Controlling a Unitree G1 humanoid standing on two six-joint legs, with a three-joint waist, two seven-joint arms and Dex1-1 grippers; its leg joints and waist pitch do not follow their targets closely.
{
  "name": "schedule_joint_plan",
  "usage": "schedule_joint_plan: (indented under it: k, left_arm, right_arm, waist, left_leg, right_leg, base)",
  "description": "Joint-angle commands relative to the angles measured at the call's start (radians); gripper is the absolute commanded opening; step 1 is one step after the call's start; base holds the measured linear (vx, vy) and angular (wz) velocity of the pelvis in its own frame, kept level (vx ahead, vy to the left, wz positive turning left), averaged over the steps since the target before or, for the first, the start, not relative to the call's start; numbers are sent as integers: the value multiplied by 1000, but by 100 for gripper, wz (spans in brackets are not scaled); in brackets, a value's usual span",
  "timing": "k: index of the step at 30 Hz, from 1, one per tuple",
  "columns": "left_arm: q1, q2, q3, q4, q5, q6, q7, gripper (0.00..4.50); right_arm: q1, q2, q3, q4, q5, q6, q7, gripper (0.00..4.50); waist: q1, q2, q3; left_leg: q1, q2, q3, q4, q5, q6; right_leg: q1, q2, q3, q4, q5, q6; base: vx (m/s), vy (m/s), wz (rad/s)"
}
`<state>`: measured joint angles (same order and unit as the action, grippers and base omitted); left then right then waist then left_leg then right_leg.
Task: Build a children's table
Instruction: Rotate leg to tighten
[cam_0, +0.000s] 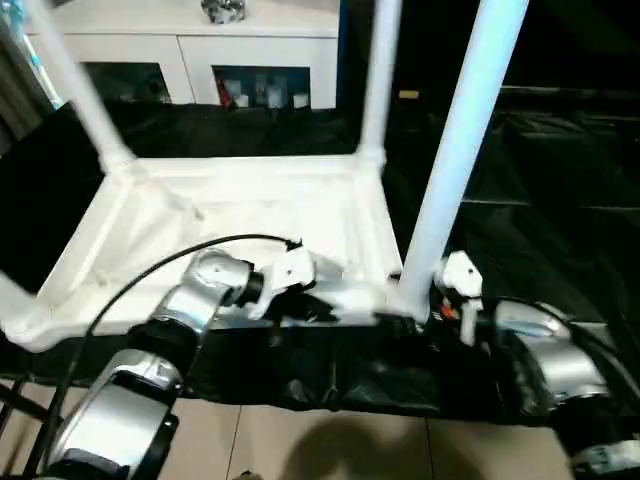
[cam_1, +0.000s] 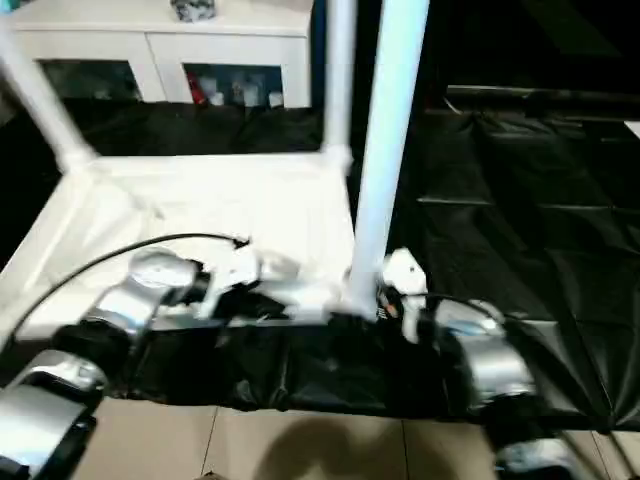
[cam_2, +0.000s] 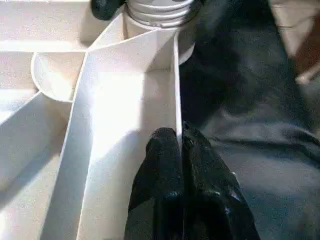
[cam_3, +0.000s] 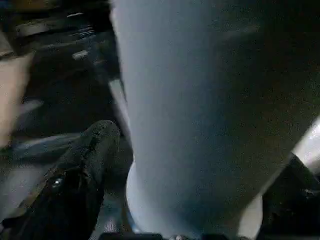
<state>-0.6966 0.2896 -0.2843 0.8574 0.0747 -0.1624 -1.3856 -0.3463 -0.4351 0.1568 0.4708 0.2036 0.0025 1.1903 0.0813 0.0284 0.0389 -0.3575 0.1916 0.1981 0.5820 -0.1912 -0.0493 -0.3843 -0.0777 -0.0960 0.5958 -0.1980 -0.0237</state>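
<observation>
Tabletop (cam_0: 250, 215), ribbed white plastic, lies underside up; smooth tube legs (cam_0: 462, 150) stand vertical. L tool (cam_2: 181, 142) pinched on rim rib, R tool (cam_3: 200, 175) wide open round near leg.

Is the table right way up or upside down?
Upside down. The table top lies with its ribbed underside up, and the legs stick upward from the corner sockets.

- A white cabinet (cam_0: 180, 45) with glass doors stands well beyond both grippers, small items dimly visible behind its panes.
- A black sheet (cam_0: 560, 190) spreads under and beside them.
- Beige floor tiles (cam_0: 300, 440) lie nearer than the grippers.
</observation>
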Motion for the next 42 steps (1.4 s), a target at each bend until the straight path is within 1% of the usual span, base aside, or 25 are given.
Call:
schedule_joint_plan:
  k: [1, 3, 8, 10, 18, 20, 21, 23, 24, 26, 27, 28, 29, 30, 31, 32, 33, 34, 35, 37, 38, 39, 40, 41, 42]
  left_arm:
    - [9, -1, -11, -26, -26, -12, -44, 0]
    - [13, 13, -15, -29, -29, -18, -75, 0]
    - [11, 21, -15, -26, -31, -23, -96, 0]
    - [10, 22, -16, -26, -31, -24, -99, 0]
    - [7, 19, -4, -19, -26, -18, -73, 0]
    - [1, 8, 1, -4, -7, -1, -1, 0]
    - [-6, -1, 0, 12, 14, 6, 58, 0]
    - [-10, -7, 2, 19, 22, 11, 88, 0]
    - [-14, -22, 9, 25, 26, 26, 130, 0]
    - [-16, -39, 10, 28, 29, 42, 161, 0]
    - [-21, -66, 10, 34, 40, 64, 219, 0]
    - [-27, -91, 12, 40, 47, 85, 265, 0]
    - [-33, -116, 11, 45, 53, 102, 308, 0]
    - [-40, -139, 12, 53, 58, 115, 347, 0]
    - [-47, -160, 9, 59, 60, 128, 374, 0]
    - [-51, -176, 6, 63, 62, 135, 391, 0]
    - [-61, -197, 4, 71, 65, 142, 420, 0]
    - [-61, -197, 4, 71, 65, 142, 420, 0]
    - [-66, -212, 3, 74, 66, 143, 432, 0]
    - [-78, -243, 3, 80, 66, 145, 459, 0]
    - [-79, -248, 2, 79, 66, 141, 456, 0]
    - [-79, -250, 2, 78, 68, 141, 457, 0]
    - [-79, -250, 3, 77, 69, 140, 457, 0]
    - [-73, -241, 5, 71, 66, 127, 439, 0]
    - [-64, -226, 7, 62, 62, 113, 414, 0]
  right_arm:
    - [18, -8, 47, -28, 10, 45, 81, 368]
    - [19, -22, 60, -40, 16, 63, 119, 342]
    - [18, -31, 71, -58, 23, 82, 146, 315]
    - [21, -31, 73, -73, 25, 87, 147, 286]
    - [48, -11, 69, -118, 36, 115, 116, 272]
    - [55, 21, 40, -101, 15, 90, 14, 272]
    - [48, 54, 11, -67, 8, 70, -66, 272]
    - [41, 72, -3, -46, 4, 63, -108, 272]
    - [28, 95, -20, -16, -8, 67, -176, 272]
    - [17, 119, -32, 13, -23, 54, -242, 272]
    - [-3, 154, -49, 56, -40, 54, -339, 272]
    - [-18, 185, -62, 88, -56, 47, -420, 271]
    - [-34, 214, -74, 120, -68, 47, -498, 271]
    - [-52, 238, -85, 152, -76, 62, -568, 270]
    - [-69, 262, -95, 183, -86, 61, -633, 270]
    - [-82, 280, -101, 204, -93, 60, -677, 270]
    - [-98, 304, -106, 228, -101, 69, -729, 270]
    - [-98, 304, -106, 228, -101, 69, -729, 270]
    - [-108, 319, -106, 241, -106, 71, -756, 270]
    - [-126, 351, -105, 262, -116, 52, -795, 270]
    - [-130, 358, -111, 264, -111, 40, -797, 270]
    - [-134, 361, -117, 271, -115, 21, -808, 326]
    - [-137, 361, -121, 275, -115, 7, -809, 340]
    - [-141, 356, -129, 277, -106, -14, -783, 340]
    - [-141, 345, -128, 272, -94, -35, -735, 350]
  waist:
    - [1, -14, -52]
    - [8, -15, -53]
    - [11, -17, -54]
    - [12, -17, -54]
    - [13, -17, -54]
    - [13, -16, -54]
    - [10, -16, -52]
    - [5, -17, -47]
    - [3, -16, -47]
    - [-2, -16, -46]
    - [-8, -17, -47]
    - [-13, -21, -45]
    - [-18, -20, -45]
    - [-24, -16, -45]
    - [-27, -15, -44]
    - [-29, -18, -46]
    - [-29, -17, -47]
    - [-30, -17, -46]
    - [-28, -19, -47]
    - [-28, -13, -49]
    - [-29, -14, -49]
    - [-29, -14, -50]
    - [-28, -14, -52]
    - [-29, -11, -51]
    - [-28, -12, -53]
  left_leg:
    - [3, 58, -21, -62, -178, 114]
    - [4, 57, -22, -62, -165, 111]
    - [4, 56, -21, -61, -151, 103]
    - [5, 56, -22, -61, -151, 101]
    - [4, 55, -22, -61, -147, 96]
    - [5, 56, -22, -61, -150, 89]
    - [4, 55, -23, -63, -166, 79]
    - [7, 51, -24, -65, -200, 60]
    - [10, 52, -25, -67, -211, 50]
    - [9, 54, -29, -71, -216, 38]
    - [10, 53, -29, -72, -220, 28]
    - [11, 52, -30, -73, -230, 25]
    - [13, 51, -29, -72, -230, 20]
    - [16, 49, -29, -71, -236, 12]
    - [15, 49, -30, -72, -236, 8]
    - [13, 46, -29, -71, -231, 13]
    - [14, 47, -27, -69, -220, 23]
    - [13, 45, -26, -68, -221, 27]
    - [11, 44, -26, -67, -215, 36]
    - [10, 45, -26, -67, -195, 45]
    - [9, 45, -26, -67, -193, 46]
    - [8, 45, -26, -66, -193, 51]
    - [8, 44, -26, -66, -187, 53]
    - [7, 46, -26, -67, -189, 57]
    - [7, 45, -25, -65, -189, 62]
  right_leg:
    - [44, -84, 58, -71, -177, -226]
    - [46, -85, 59, -70, -172, -222]
    - [45, -85, 59, -67, -152, -225]
    - [46, -85, 58, -67, -159, -223]
    - [46, -86, 59, -68, -161, -214]
    - [44, -87, 59, -68, -164, -216]
    - [44, -87, 58, -71, -196, -209]
    - [42, -89, 57, -83, -285, -188]
    - [40, -89, 58, -88, -331, -175]
    - [40, -90, 59, -88, -344, -171]
    - [38, -89, 60, -86, -337, -171]
    - [38, -88, 59, -90, -344, -172]
    - [36, -88, 61, -88, -343, -176]
    - [33, -90, 61, -91, -350, -183]
    - [35, -89, 61, -91, -353, -182]
    - [37, -88, 61, -92, -347, -179]
    - [37, -87, 63, -91, -319, -183]
    - [35, -86, 64, -91, -314, -184]
    - [40, -87, 62, -91, -312, -182]
    - [39, -86, 62, -87, -279, -185]
    - [40, -86, 62, -87, -274, -185]
    - [41, -87, 62, -86, -265, -185]
    - [43, -86, 61, -84, -255, -187]
    - [42, -86, 61, -84, -245, -191]
    - [43, -86, 61, -83, -232, -196]
  base:
    - [0, 0, 0]
    - [0, 0, 0]
    - [0, 0, 0]
    - [0, 0, 0]
    - [0, 0, 0]
    - [0, 0, 0]
    - [0, 0, 0]
    - [0, 0, 0]
    - [0, 0, 0]
    - [0, 0, 0]
    - [0, 0, 0]
    - [0, 0, 0]
    - [0, 0, 0]
    - [0, 0, 0]
    - [0, 0, 0]
    - [0, 0, 0]
    - [0, 0, 0]
    - [0, 0, 0]
    - [0, 0, 0]
    - [0, 0, 0]
    - [0, 0, 0]
    - [0, 0, 0]
    - [0, 0, 0]
    - [0, 0, 0]
    - [0, 0, 0]
